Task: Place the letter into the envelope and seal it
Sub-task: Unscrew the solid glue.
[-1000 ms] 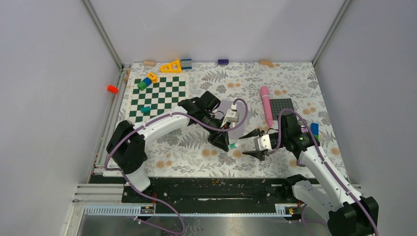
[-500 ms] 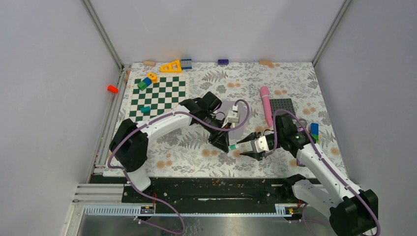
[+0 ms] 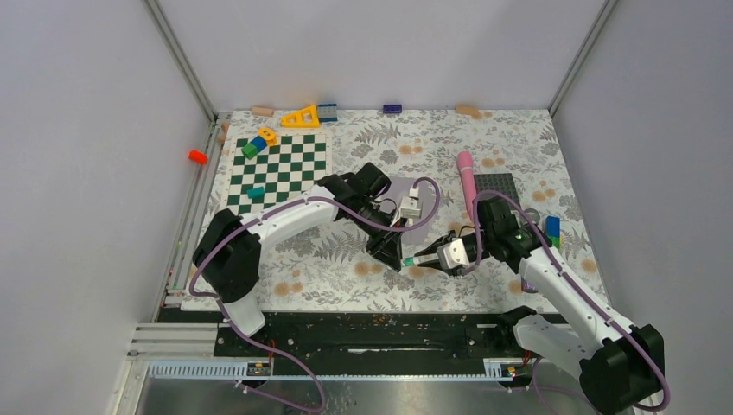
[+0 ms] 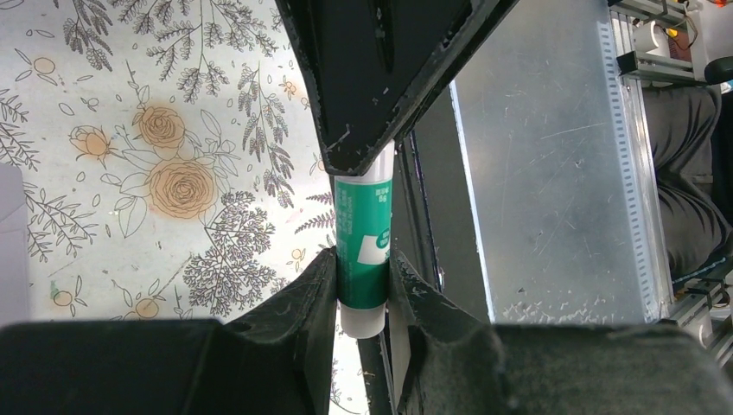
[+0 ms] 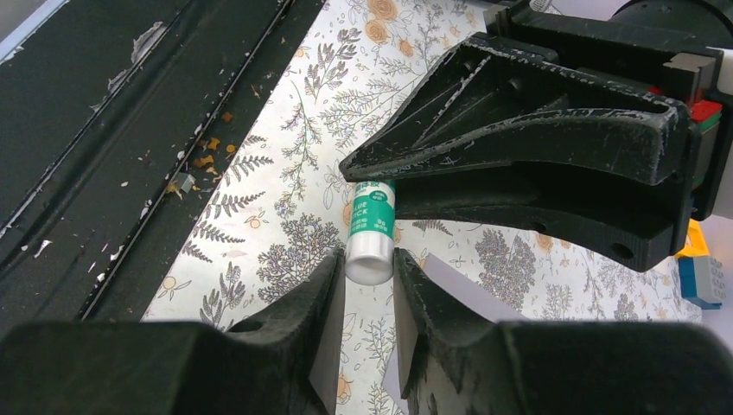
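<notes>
A green glue stick with a white cap hangs level above the floral mat between both grippers. My left gripper is shut on its green body. From the right, my right gripper has its fingers pressed on either side of the white cap end. The pale lavender envelope lies flat under the left arm. One corner of the envelope shows just below the right fingers. The letter is not in view.
A green chessboard with small blocks lies at the back left. A pink cylinder and a dark grey studded plate sit behind the right arm, with a blue brick beside it. A black rail runs along the near edge.
My right gripper has moved left to the glue stick and closed its wide-open fingers onto the cap end. The left gripper has held the stick still.
</notes>
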